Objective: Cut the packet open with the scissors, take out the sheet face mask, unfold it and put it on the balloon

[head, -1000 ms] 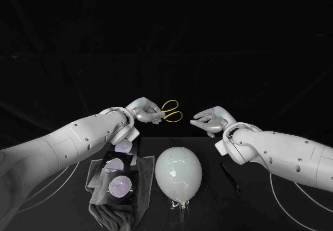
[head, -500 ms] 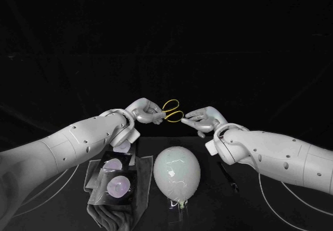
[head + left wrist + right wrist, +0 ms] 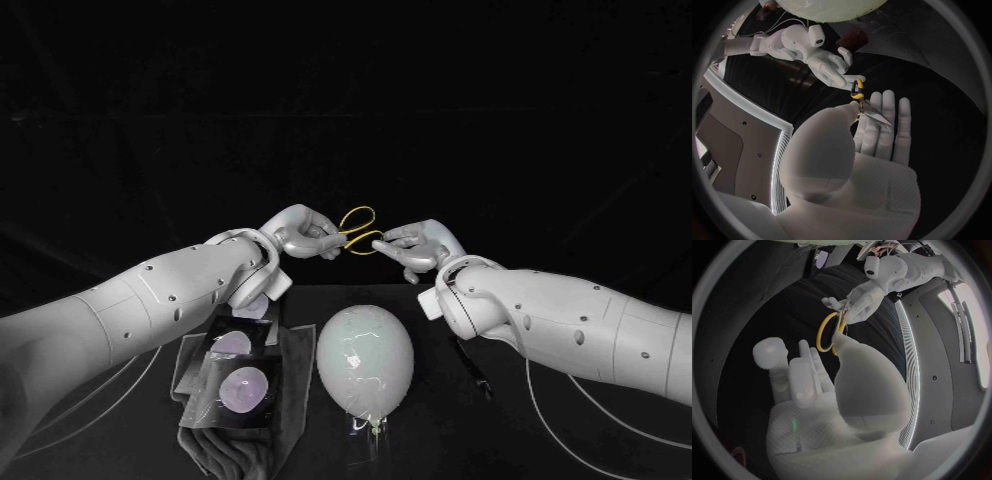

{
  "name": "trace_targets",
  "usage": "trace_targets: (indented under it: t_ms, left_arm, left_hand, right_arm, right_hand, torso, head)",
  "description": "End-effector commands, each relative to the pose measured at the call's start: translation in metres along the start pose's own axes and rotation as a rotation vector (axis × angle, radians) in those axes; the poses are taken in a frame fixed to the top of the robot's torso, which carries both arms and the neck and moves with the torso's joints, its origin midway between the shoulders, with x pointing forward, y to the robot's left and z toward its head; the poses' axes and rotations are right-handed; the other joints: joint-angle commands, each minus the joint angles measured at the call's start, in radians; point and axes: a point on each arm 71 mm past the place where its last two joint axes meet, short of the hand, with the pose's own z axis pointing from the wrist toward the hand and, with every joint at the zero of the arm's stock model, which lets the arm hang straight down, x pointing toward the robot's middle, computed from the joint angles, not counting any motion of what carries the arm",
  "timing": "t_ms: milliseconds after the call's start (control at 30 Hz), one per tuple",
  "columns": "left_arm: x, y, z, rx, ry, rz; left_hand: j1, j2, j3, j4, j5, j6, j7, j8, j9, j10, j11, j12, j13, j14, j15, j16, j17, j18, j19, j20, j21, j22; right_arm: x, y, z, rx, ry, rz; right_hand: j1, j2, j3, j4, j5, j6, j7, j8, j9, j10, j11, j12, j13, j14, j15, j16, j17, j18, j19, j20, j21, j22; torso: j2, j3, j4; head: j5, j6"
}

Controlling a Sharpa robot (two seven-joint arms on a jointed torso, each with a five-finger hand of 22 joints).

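1. Two hands meet beyond the balloon (image 3: 364,358) in the head view, raised off the black table (image 3: 462,440). Left hand (image 3: 300,232) is clamped round the blade end of the scissors (image 3: 358,228). Their yellow handle loops stick out toward the right hand (image 3: 415,246), whose curled fingertips touch the nearer loop. Gripping it or only touching: cannot tell. Packets (image 3: 238,385) lie just beside the balloon, on the robot's left of it.
2. Left wrist view: left hand (image 3: 870,155) pins the scissors (image 3: 870,112) by the blades between thumb and flat fingers. Right hand (image 3: 832,60), fingers apart, touches the yellow handle. Balloon (image 3: 829,7) lies past both hands.
3. Right wrist view: right hand (image 3: 826,400) has its thumb tip at a yellow loop of the scissors (image 3: 824,332). Left hand (image 3: 862,297) holds their far end.
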Motion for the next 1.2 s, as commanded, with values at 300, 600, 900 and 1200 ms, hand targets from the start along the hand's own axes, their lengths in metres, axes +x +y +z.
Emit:
trace_targets:
  t_ms: [300,600,900,1200]
  left_arm:
    - [0.004,-0.007,-0.001,0.037,-0.003,-0.071]
    - [0.008,-0.009,0.000,0.039,0.021,-0.079]
    - [0.011,-0.010,0.000,0.033,0.049,-0.079]
    - [0.011,-0.009,0.001,0.021,0.051,-0.081]
  left_hand:
    - [0.002,0.011,0.088,-0.088,0.003,-0.002,-0.002,0.002,0.033,0.003,-0.012,-0.005,0.001,-0.007,-0.002,-0.007,0.001,0.013,-0.007,0.002,0.007,0.002]
    - [0.001,0.012,0.088,-0.089,0.003,-0.002,-0.002,0.002,0.034,0.002,-0.011,-0.005,0.001,-0.008,-0.002,-0.008,0.002,0.013,-0.009,0.002,0.008,0.003]
    - [0.000,0.013,0.089,-0.090,0.003,-0.003,-0.002,0.001,0.036,0.001,-0.011,-0.006,0.001,-0.010,-0.001,-0.009,0.002,0.012,-0.012,0.003,0.009,0.004]
    - [0.000,0.013,0.089,-0.090,0.003,-0.003,-0.002,0.001,0.036,0.001,-0.011,-0.006,0.001,-0.010,-0.001,-0.009,0.002,0.012,-0.012,0.003,0.009,0.004]
  right_arm:
    - [0.004,0.003,0.000,-0.014,0.008,0.031]
    - [0.004,0.005,-0.001,-0.026,-0.014,0.098]
    - [-0.001,0.003,-0.002,-0.021,-0.048,0.147]
    - [-0.002,0.003,-0.002,-0.023,-0.038,0.150]
  right_hand:
    - [0.092,0.083,0.047,-0.043,-0.004,0.050,-0.019,0.033,0.007,0.066,-0.019,0.034,0.008,0.025,-0.010,0.052,0.061,-0.016,0.037,-0.001,0.124,0.126]
    - [0.145,0.103,0.155,-0.100,-0.003,0.153,-0.074,0.109,0.042,0.205,-0.072,0.068,0.015,0.044,-0.054,0.100,0.125,-0.045,0.091,-0.041,0.320,0.164]
    - [0.095,0.090,0.174,-0.092,-0.005,0.157,-0.081,0.131,0.058,0.236,-0.078,0.059,0.016,0.047,-0.059,0.111,0.136,-0.051,0.099,-0.048,0.363,0.171]
    - [0.078,0.116,0.209,-0.101,-0.004,0.184,-0.112,0.182,0.100,0.321,-0.106,0.078,0.034,0.047,-0.082,0.116,0.139,-0.054,0.102,-0.065,0.396,0.176]
  torso:
    - [0.000,0.0007,-0.0009]
    - [-0.001,0.0010,-0.0010]
    - [0.000,0.0014,-0.0019]
    - [-0.001,0.0011,-0.0018]
  head:
    - [-0.002,0.001]
    - [-0.003,0.000]
    - [0.001,-0.003]
    - [-0.002,-0.003]
